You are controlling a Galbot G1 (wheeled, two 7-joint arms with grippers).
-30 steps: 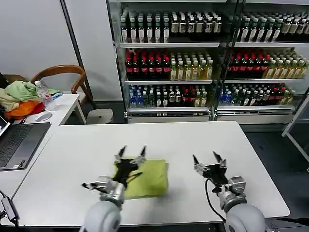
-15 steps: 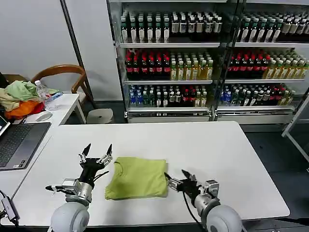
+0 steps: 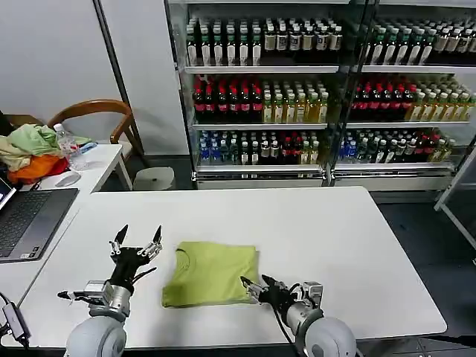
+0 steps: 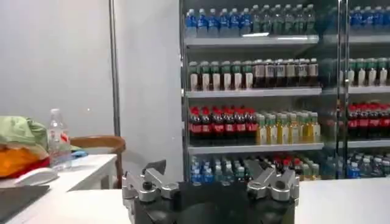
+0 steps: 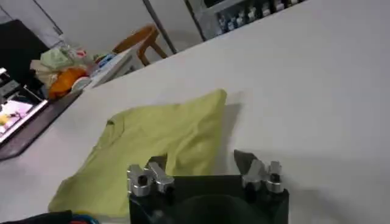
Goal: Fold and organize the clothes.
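The lime yellow-green T-shirt [image 3: 210, 273] lies folded into a rough square on the white table [image 3: 335, 230], with its ribbed neck at the left edge. My left gripper [image 3: 138, 236] is open, apart from the shirt and to the left of it, fingers pointing up and away. It faces the drink shelves in the left wrist view, where the gripper [image 4: 207, 173] holds nothing. My right gripper [image 3: 255, 284] is open and low at the shirt's near right corner. In the right wrist view the shirt [image 5: 158, 143] lies just beyond that open gripper [image 5: 201, 161], whose left fingertip [image 5: 157, 163] overlaps the cloth's edge.
A side table at the left carries a laptop [image 3: 30, 219], a water bottle [image 3: 68, 147] and a heap of pale green, beige and orange garments [image 3: 30, 152]. A wooden chair [image 3: 97, 111] stands behind it. Shelves of drink bottles [image 3: 297, 97] line the back wall.
My left gripper has moved left off the shirt and now stands beside it. My right gripper has dropped and shifted left to the shirt's near right corner. The shirt lies still.
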